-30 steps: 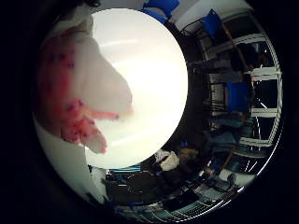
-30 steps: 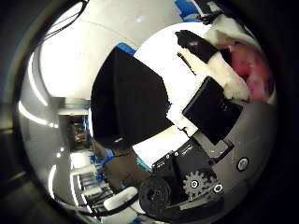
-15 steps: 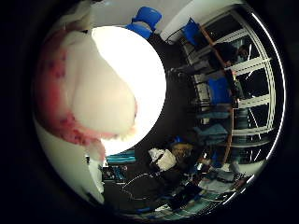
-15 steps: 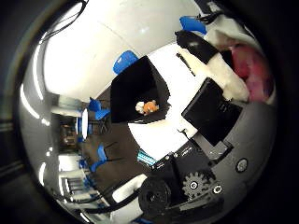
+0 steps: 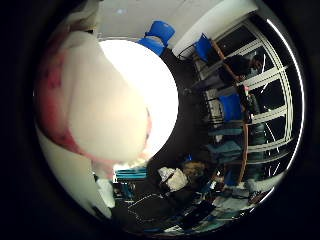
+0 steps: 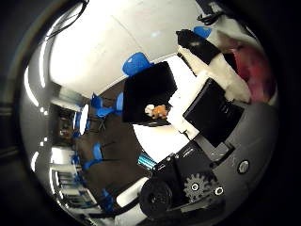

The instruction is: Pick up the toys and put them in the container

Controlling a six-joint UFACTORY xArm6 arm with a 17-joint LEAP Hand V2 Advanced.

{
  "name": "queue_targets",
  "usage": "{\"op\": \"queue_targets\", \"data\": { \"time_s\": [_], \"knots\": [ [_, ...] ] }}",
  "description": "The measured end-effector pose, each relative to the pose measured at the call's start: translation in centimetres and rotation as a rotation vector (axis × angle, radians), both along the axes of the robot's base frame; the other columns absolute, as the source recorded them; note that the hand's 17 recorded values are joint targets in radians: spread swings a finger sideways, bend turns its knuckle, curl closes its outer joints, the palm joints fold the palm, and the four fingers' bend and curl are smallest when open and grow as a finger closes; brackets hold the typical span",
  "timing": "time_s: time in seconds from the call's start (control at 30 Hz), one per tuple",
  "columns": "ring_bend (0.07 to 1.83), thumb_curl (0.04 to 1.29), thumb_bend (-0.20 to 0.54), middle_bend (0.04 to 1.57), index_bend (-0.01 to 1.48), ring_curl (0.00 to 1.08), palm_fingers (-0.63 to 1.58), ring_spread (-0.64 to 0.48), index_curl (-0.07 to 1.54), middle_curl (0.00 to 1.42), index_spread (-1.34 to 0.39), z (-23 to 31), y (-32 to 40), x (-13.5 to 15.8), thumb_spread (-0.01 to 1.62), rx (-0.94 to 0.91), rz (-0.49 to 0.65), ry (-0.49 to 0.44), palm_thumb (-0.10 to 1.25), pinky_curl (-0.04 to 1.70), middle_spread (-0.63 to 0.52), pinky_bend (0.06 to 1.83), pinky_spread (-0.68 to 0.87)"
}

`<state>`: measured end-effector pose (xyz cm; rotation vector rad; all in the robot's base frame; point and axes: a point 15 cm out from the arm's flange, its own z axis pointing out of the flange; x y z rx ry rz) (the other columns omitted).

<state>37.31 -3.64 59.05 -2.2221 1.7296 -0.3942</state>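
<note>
One soft plush toy, cream-white with pink-red patches [image 5: 100,115], fills much of the little-finger-side view and sits pressed close against the palm of the robot hand [image 6: 211,117]; in the thumb-side view the same toy shows as a cream and pink mass behind the white and black fingers [image 6: 200,44], which curl round it, so the robot hand is closed on the plush toy and holds it up off the round white worktop [image 5: 155,95]; the worktop lies well below the palm, bright and bare where it shows past the toy; out beyond the fingers, on that worktop, stands a black square fabric container [image 6: 148,89], open towards the palm; inside it lie a small orange-brown toy [image 6: 161,111] and a small white toy [image 6: 149,109], touching each other near one wall; blue chairs [image 6: 136,63] stand on the dark floor around the worktop, well apart from the robot hand.
</note>
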Motion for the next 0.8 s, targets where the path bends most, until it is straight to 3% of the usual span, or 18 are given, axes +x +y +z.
{"op": "queue_targets", "data": {
  "time_s": [0.43,0.8],
  "knots": [
    [1.33,0.55,-0.011,1.41,1.15,0.78,1.14,-0.23,0.75,0.67,-0.21,1.4,11.3,2.3,1.2,0.143,0.097,-0.068,0.99,1.17,-0.11,1.11,-0.23],
    [1.33,0.56,-0.011,1.41,1.15,0.78,1.14,-0.23,0.75,0.67,-0.21,-1.9,17.2,6.6,1.19,0.269,0.117,0.006,1.0,1.17,-0.11,1.11,-0.23]
  ]
}}
